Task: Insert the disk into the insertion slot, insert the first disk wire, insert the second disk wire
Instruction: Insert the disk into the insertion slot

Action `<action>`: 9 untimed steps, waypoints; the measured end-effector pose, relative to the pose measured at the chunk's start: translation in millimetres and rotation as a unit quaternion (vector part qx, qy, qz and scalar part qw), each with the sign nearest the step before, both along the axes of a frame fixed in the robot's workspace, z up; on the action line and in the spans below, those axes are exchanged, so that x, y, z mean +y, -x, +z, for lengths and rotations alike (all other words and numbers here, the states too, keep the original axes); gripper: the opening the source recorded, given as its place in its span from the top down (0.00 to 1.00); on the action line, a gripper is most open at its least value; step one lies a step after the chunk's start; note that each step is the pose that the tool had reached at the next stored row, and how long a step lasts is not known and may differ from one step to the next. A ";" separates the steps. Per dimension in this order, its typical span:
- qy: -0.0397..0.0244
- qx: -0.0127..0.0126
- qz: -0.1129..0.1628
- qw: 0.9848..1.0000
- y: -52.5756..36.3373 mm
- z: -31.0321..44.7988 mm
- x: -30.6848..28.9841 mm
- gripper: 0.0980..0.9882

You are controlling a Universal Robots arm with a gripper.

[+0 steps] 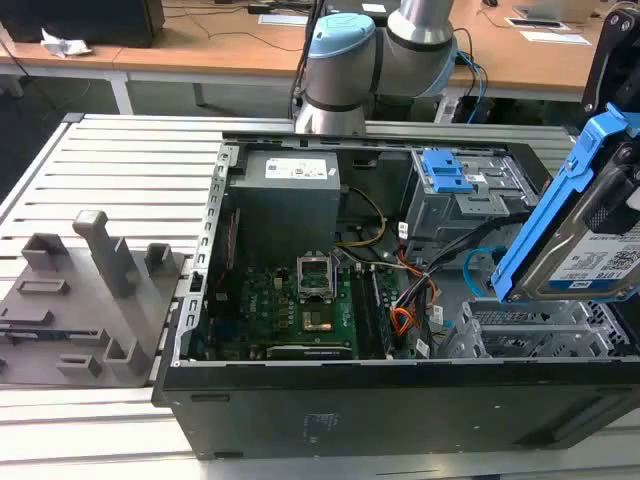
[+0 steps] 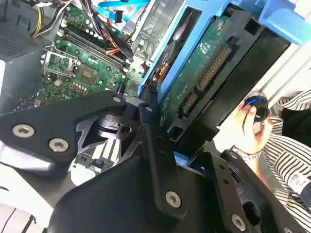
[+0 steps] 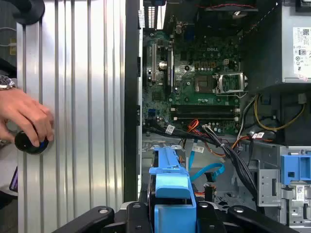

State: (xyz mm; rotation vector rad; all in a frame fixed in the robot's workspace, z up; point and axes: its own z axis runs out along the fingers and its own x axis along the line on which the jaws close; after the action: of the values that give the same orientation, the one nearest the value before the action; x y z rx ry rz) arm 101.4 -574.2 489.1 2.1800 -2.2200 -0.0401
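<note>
My gripper [image 1: 618,160] is shut on the disk [image 1: 590,235], a silver drive in a blue caddy. It holds the disk tilted in the air at the exterior view's right, above the insertion slot [image 1: 530,335], a light grey perforated cage inside the open computer case. The second wrist view shows the disk's green circuit side [image 2: 204,68] against a black finger [image 2: 151,133]. The caddy's blue edge [image 3: 170,187] sits between the fingers in the first wrist view. The second disk wire [image 1: 480,262], a light blue loop [image 3: 209,171], lies loose beside the slot. Which wire is the first disk wire I cannot tell.
A taller grey cage with a blue latch [image 1: 447,172] stands behind the slot. An orange-and-black wire bundle [image 1: 405,305] runs over the motherboard [image 1: 300,310]. A person's hand [image 3: 26,119] rests on a black knob on the ribbed table outside the case. Grey fixtures [image 1: 90,290] stand at the exterior view's left.
</note>
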 end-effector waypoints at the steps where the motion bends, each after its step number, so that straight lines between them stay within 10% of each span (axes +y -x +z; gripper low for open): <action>1: 0.000 0.000 0.000 1.000 0.0 -2.0 0.0 0.70; 9: 0.000 0.000 0.000 1.000 0.0 -10.9 0.0 0.70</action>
State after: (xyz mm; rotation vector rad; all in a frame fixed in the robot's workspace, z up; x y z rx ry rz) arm 101.4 -574.2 478.2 2.1800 -2.2201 -0.0400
